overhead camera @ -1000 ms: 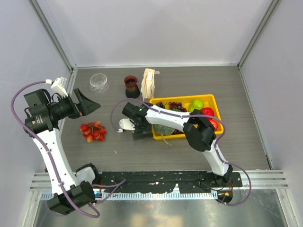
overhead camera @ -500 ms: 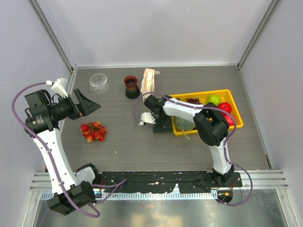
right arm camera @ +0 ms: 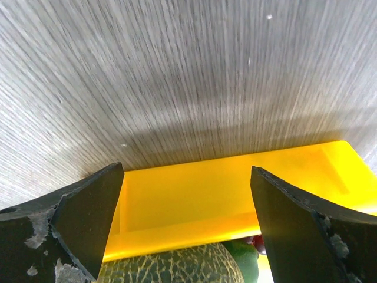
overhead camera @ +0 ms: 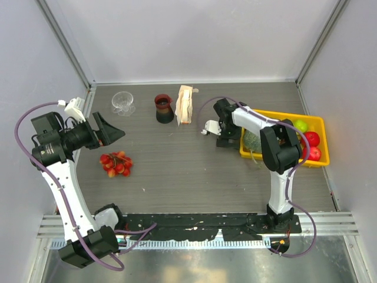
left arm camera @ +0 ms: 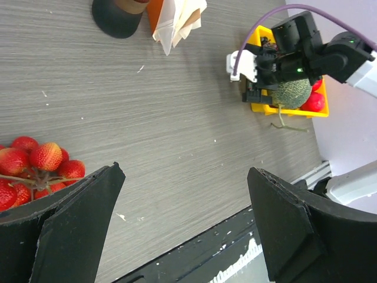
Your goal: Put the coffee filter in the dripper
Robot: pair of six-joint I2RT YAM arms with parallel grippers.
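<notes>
Top external view puts the dripper at the far left of the surface, standing with its wide rim up and apart from everything else. I cannot single out a loose coffee filter. The only white paper I can make out is the folded stack poking from the upright beige packet, along the same far row. Between the two stands a dark brown cup, just left of the packet and close to it.

Nearer to me, on the left, a bunch of strawberries lies flat on the wood grain. My left claw hangs above the surface between the dripper and the berries, its jaws spread wide with nothing in them. On the left wrist camera I see only bare surface between the two black fingers.

Out on the right, my right claw sits at the left end of a yellow tray, low over the surface. It is wide open too — the right wrist camera shows the tray's wall and a netted melon framed between the fingers, neither of them gripped. Green and red fruit lie at the tray's right end.
</notes>
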